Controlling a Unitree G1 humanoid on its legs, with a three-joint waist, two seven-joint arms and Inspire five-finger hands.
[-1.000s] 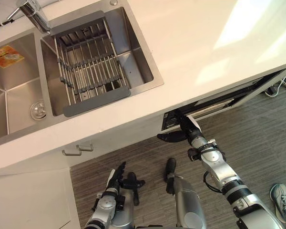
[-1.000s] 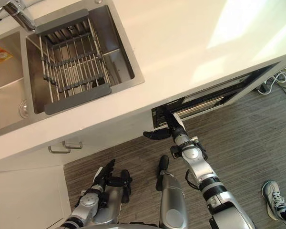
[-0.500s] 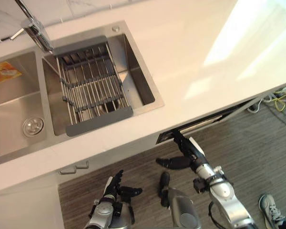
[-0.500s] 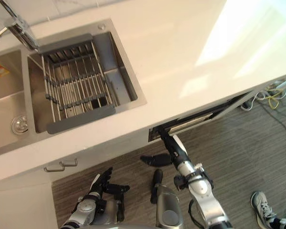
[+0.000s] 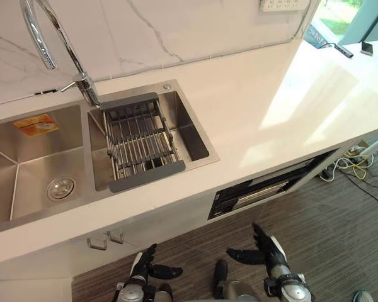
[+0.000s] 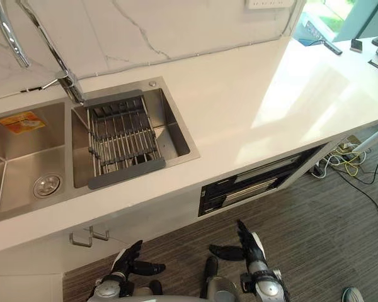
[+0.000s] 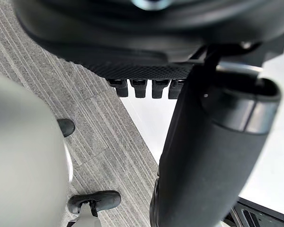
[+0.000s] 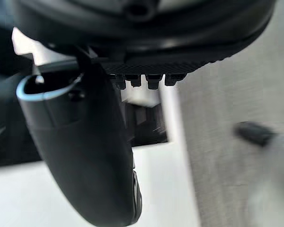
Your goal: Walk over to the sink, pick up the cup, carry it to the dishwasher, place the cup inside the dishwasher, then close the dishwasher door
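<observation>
The dishwasher sits under the white counter, its black-fronted door shut. My right hand hangs open in front of that door, apart from it, and holds nothing; its own wrist view shows straight fingers and the thumb before the dark door front. My left hand is open and idle low over the floor, beneath the sink cabinet. The steel sink has a grey drying rack lying across its right basin.
The left basin has a drain and an orange sticker, with a tall faucet behind it. A metal cabinet handle sticks out below the sink. Cables lie on the striped floor at the right. A person's shoe shows at the lower right.
The camera has drawn back and tilted up, so the whole picture has shifted. My right hand has come off the top edge of the dishwasher door and moved away.
</observation>
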